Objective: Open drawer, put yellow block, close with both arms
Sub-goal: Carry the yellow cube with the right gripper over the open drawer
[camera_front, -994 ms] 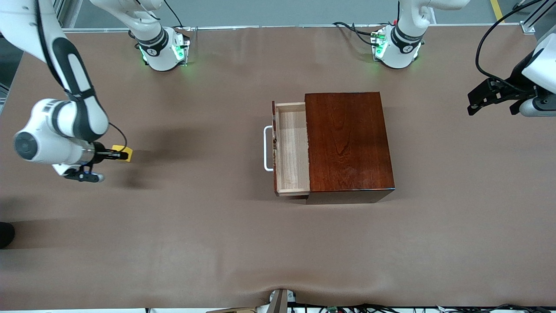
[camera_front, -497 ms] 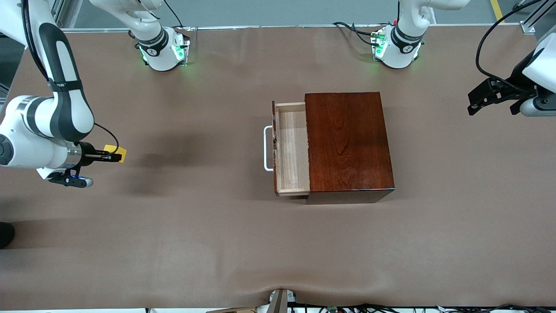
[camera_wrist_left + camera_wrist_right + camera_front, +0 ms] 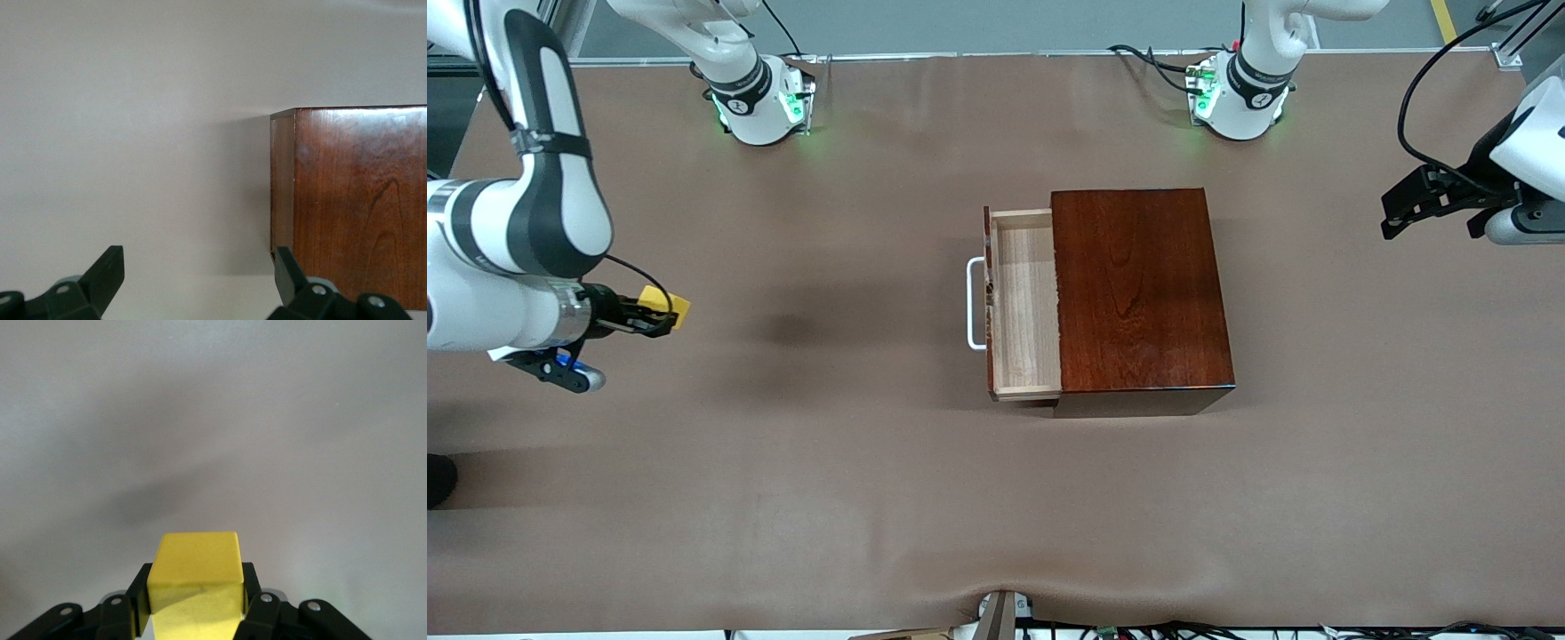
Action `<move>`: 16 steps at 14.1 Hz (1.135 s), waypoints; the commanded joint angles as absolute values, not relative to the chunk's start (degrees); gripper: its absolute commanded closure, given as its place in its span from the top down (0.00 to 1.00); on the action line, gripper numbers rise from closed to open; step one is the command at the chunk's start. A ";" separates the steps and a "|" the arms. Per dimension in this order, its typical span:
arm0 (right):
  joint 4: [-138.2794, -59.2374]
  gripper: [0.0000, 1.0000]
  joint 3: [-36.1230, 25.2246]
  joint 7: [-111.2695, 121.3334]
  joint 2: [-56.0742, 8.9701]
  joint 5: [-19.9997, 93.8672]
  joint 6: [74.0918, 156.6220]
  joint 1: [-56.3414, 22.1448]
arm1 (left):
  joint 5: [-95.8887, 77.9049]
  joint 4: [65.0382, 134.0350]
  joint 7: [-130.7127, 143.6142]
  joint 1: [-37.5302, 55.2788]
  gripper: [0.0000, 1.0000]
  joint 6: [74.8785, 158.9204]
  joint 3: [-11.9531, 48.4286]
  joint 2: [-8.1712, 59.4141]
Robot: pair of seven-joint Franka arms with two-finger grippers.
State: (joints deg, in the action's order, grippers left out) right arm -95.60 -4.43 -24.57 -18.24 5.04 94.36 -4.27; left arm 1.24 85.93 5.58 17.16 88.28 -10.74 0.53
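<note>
My right gripper hangs above the table at the right arm's end, shut on the yellow block. In the right wrist view the yellow block sits clamped between the black fingers, with its shadow on the brown cloth below. The drawer stands pulled out of the dark mahogany box, its pale tray bare and its white handle facing the right arm's end. My left gripper waits open above the table at the left arm's end; in the left wrist view the left gripper has the box ahead.
The brown table cloth spreads wide around the box. Both green-lit arm bases stand along the table's edge farthest from the front camera. Cables run along the edge nearest the camera.
My right gripper has lifted the yellow block off the table and drawn back a little toward the right arm's end. The left arm has barely moved.
</note>
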 commanded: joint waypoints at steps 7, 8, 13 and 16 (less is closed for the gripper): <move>-90.89 0.00 -4.75 -51.83 -18.02 11.59 92.99 -15.37 | 1.58 84.73 3.96 16.61 1.00 87.45 -10.81 0.35; -90.27 0.00 -4.75 -55.25 -18.19 13.34 93.25 -16.25 | 1.58 84.81 3.96 16.61 1.00 87.28 -10.81 0.35; -88.95 0.00 -4.75 -71.06 -18.81 15.91 98.95 -24.24 | 1.58 84.73 3.87 16.52 1.00 87.28 -10.90 0.26; -88.95 0.00 -4.75 -80.48 -19.51 15.82 102.64 -30.04 | 1.67 84.81 3.78 16.52 1.00 87.19 -10.90 0.26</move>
State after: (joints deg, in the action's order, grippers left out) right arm -89.96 -4.13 -75.20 -18.67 14.85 101.26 -27.05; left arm 1.24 85.49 5.45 16.93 88.26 -11.01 0.49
